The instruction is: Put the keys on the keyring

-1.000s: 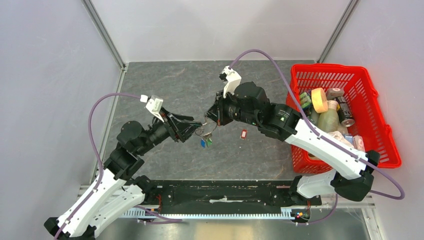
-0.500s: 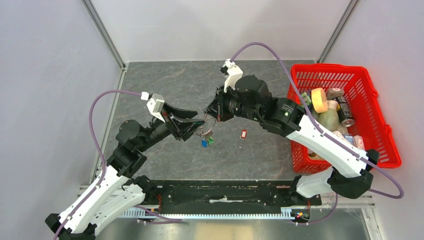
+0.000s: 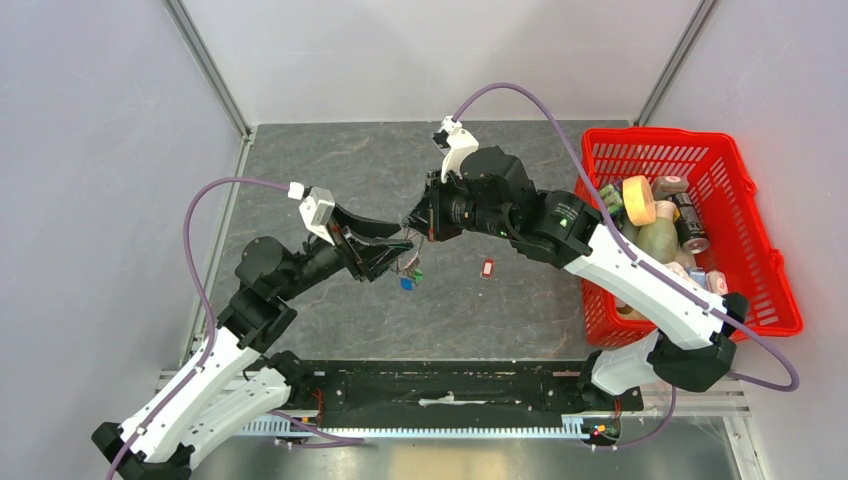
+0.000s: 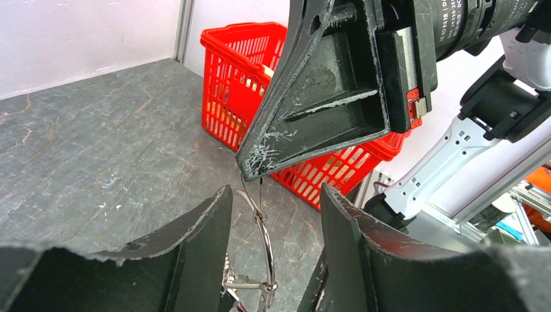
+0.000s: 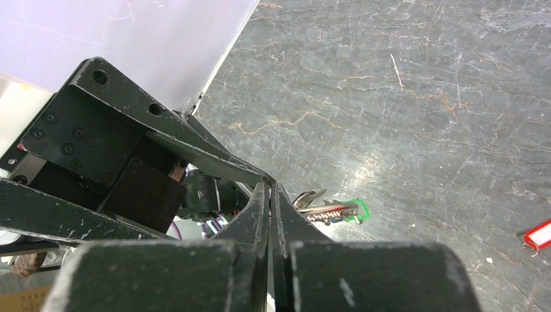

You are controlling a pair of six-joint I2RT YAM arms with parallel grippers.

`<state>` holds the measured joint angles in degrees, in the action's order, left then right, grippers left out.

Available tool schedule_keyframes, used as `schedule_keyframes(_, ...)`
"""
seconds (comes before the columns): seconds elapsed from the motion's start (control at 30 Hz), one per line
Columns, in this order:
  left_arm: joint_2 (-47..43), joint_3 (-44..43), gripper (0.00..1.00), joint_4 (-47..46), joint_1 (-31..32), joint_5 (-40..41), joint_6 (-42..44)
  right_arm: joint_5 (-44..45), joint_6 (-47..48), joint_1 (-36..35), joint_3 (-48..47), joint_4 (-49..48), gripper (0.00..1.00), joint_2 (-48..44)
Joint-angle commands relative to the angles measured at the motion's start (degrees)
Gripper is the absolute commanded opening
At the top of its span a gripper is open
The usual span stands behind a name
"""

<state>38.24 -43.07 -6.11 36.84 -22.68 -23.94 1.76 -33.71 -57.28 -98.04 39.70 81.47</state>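
Note:
The keyring (image 4: 268, 240), a thin silver wire ring with smaller loops on it, hangs in the air between the two arms. My right gripper (image 3: 410, 222) is shut on the ring's top, and its closed black tips show in the left wrist view (image 4: 255, 168). My left gripper (image 4: 274, 192) is open, with one finger on each side of the ring. A blue key and a green key (image 3: 408, 279) dangle from the ring well above the table. The green key also shows in the right wrist view (image 5: 333, 209), beside my shut right gripper (image 5: 271, 185). A red key (image 3: 487, 268) lies alone on the table.
A red basket (image 3: 660, 135) full of bottles, cans and tape stands on the table's right side, and also shows in the left wrist view (image 4: 242, 34). The grey walls close in the left and far sides. The red key also shows in the right wrist view (image 5: 538, 234).
Both grippers have drifted a little away from the near edge, and the ring with its hanging keys has risen slightly. The red key has not moved.

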Motion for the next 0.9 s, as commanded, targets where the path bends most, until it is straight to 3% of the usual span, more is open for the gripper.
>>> schedule_keyframes(0.0,-0.18,-0.82,0.57,-1.71,-0.01,-0.53,2.9,-0.83,-1.32,-0.36,-2.7,-2.96,0.0,-0.33)
schedule_keyframes(0.87,0.83,-1.14,0.44,1.01,-0.01,3.73,4.34,-1.58,-1.44,-1.06,-3.11,-4.59,0.0,0.03)
